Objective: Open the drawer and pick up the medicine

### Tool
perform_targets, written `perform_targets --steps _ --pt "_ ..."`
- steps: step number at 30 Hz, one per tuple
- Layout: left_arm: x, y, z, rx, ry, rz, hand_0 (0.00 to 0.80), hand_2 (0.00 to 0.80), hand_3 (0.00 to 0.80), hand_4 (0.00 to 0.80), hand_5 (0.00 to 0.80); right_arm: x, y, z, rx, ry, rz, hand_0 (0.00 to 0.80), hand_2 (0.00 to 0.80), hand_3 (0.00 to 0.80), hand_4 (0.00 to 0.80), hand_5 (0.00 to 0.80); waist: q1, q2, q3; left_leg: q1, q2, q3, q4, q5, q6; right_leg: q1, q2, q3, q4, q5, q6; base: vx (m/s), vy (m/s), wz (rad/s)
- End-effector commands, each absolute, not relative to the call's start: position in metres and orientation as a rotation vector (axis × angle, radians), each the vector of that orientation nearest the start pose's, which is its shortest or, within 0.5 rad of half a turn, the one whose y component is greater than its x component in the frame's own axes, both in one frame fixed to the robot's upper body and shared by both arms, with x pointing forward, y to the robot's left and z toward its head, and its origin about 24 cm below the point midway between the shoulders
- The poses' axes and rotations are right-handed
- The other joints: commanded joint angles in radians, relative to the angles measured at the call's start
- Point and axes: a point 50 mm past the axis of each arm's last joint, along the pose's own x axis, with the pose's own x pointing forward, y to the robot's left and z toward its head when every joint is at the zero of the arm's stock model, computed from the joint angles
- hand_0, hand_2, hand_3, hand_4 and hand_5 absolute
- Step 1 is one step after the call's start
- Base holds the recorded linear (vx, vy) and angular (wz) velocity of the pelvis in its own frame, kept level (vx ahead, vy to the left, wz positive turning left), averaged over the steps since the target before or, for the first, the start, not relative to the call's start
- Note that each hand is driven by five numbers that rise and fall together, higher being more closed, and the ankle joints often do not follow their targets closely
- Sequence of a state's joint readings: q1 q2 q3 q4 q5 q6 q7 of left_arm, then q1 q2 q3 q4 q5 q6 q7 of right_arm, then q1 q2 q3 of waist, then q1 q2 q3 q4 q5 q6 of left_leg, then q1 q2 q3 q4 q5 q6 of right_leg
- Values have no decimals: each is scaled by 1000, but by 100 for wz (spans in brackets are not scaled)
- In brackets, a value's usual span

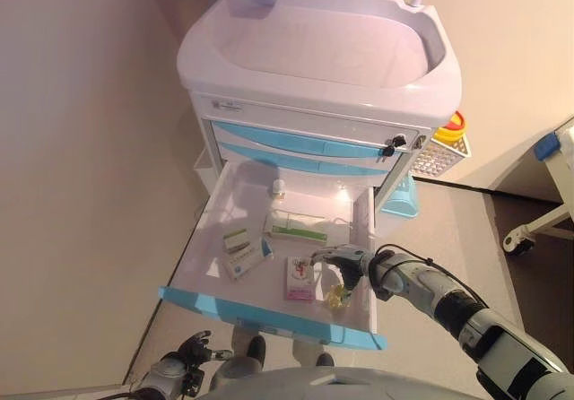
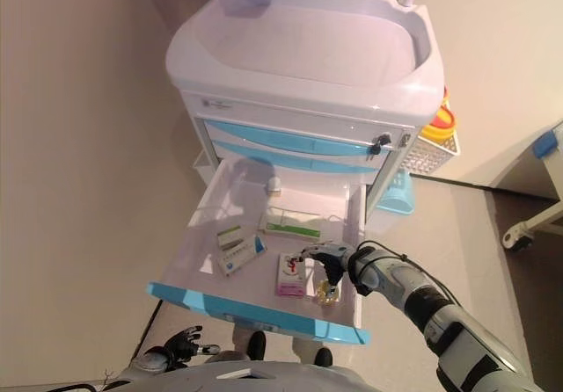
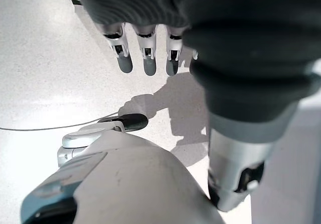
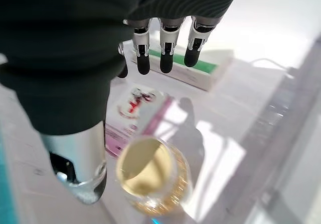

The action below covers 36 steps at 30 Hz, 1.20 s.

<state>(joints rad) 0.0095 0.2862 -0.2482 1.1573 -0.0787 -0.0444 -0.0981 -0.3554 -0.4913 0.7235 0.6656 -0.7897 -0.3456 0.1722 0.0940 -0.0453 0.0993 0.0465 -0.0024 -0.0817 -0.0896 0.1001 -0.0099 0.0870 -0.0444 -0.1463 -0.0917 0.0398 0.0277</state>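
The cart's bottom drawer [image 1: 269, 316] with a blue front stands pulled out. Near its front right corner sits a small clear jar [image 1: 337, 297] of yellow medicine, seen close up in the right wrist view [image 4: 153, 179]. My right hand [image 1: 345, 264] hovers just over the jar, open, its fingers [image 4: 165, 43] straight past it and its thumb [image 4: 80, 169] beside it, not closed on it. A pink box [image 1: 300, 279] lies left of the jar. My left hand [image 1: 188, 351] hangs low below the drawer's front, open and holding nothing.
Further back in the drawer lie a green-and-white box [image 1: 296, 230], two smaller boxes [image 1: 242, 252] and a small white bottle [image 1: 278, 187]. A white basket [image 1: 444, 153] hangs on the cart's right side. A wheeled frame [image 1: 525, 237] stands at far right.
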Motion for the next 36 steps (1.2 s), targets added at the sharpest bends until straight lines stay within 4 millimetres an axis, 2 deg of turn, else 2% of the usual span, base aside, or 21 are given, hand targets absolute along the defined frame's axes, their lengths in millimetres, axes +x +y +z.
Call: perform_targets --steps 1,6,17,29,36 --pt "94 228 -161 333 1214 -157 0 0 0 0 0 256 -137 -47 -1453 58 999 0 0 0 0 0 23 -21 3 6 -44 17 7 -97 24 -33 -41 -2 67 -12 52 0 0 0" --pt "93 229 -161 334 1212 -164 0 0 0 0 0 252 -144 -57 -1450 120 939 0 0 0 0 0 19 -17 7 8 -45 17 6 -97 27 -34 -41 1 68 -11 52 0 0 0" --pt "94 228 -161 331 1209 -165 0 0 0 0 0 249 -154 -64 -1432 189 863 0 0 0 0 0 3 -14 10 14 -44 25 5 -99 30 -34 -38 15 67 -8 51 1 0 -1" --pt "95 226 -161 334 1207 -176 0 0 0 0 0 241 -152 -71 -1425 172 871 0 0 0 0 0 -2 -11 14 17 -45 25 6 -100 32 -34 -36 22 69 -9 52 0 0 0" --pt "97 223 -161 341 1201 -190 0 0 0 0 0 238 -144 -75 -1445 131 909 0 0 0 0 0 5 -6 16 15 -48 17 6 -99 33 -33 -37 17 67 -10 51 0 0 0"
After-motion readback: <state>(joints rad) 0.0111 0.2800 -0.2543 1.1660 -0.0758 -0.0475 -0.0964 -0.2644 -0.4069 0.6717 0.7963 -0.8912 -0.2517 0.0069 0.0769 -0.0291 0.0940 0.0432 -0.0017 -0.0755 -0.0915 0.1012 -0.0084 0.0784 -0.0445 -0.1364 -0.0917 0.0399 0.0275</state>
